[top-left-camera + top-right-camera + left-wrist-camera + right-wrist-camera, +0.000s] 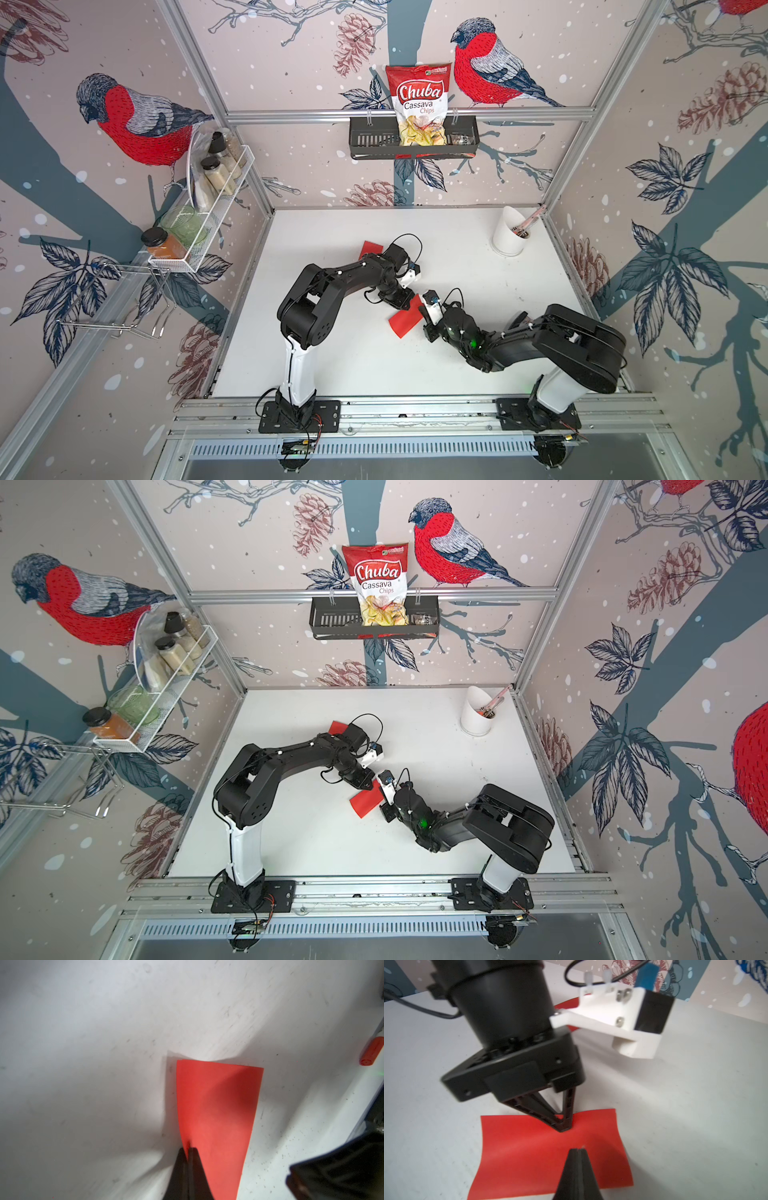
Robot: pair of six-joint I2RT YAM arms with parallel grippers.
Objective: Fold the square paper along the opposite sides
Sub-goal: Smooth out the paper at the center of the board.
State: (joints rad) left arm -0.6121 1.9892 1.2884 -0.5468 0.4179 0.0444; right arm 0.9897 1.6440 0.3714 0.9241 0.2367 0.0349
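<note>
White wire rack (226, 189) with spice jars on the left wall, a second red sheet (371, 248) lying flat behind the left arm on the white table (332, 365)

left gripper (188, 1153) points down at table centre, jaws pinched together on the red paper (405, 323), a sliver of red showing between the tips; in the right wrist view the tips meet just inside the sheet's edge

red paper is a rectangle mid-table between the two arms, surface wavy, not flat; both top views show it partly under the wrists

Chuba cassava chips bag (417, 104) stands in the black basket (365, 143) on the back wall

right gripper (578, 1152) jaws fully together, nothing between them, tips over the paper's opposite side; contact unclear

white cup (508, 239) with pens at the back right corner, well apart from the paper
</note>
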